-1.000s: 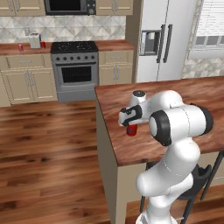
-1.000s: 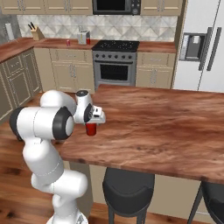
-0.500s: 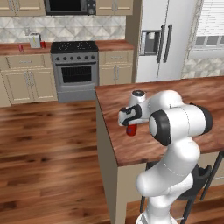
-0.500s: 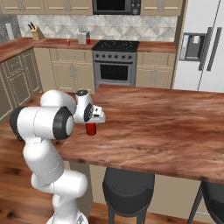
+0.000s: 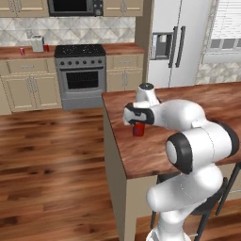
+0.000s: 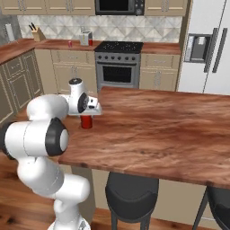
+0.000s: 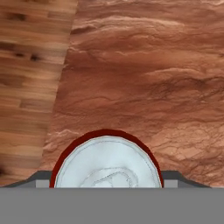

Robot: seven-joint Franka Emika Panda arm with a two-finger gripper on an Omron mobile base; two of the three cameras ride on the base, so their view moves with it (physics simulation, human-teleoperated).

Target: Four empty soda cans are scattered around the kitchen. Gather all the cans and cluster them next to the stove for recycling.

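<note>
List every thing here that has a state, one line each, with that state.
Hand: closed around the can above the island.
Red can: upright above the island, between the fingers.
Two cans by the toaster: upright on the back counter, left of the stove.
Oven door: shut.
Fridge: doors shut.
Microwave: door shut.
</note>
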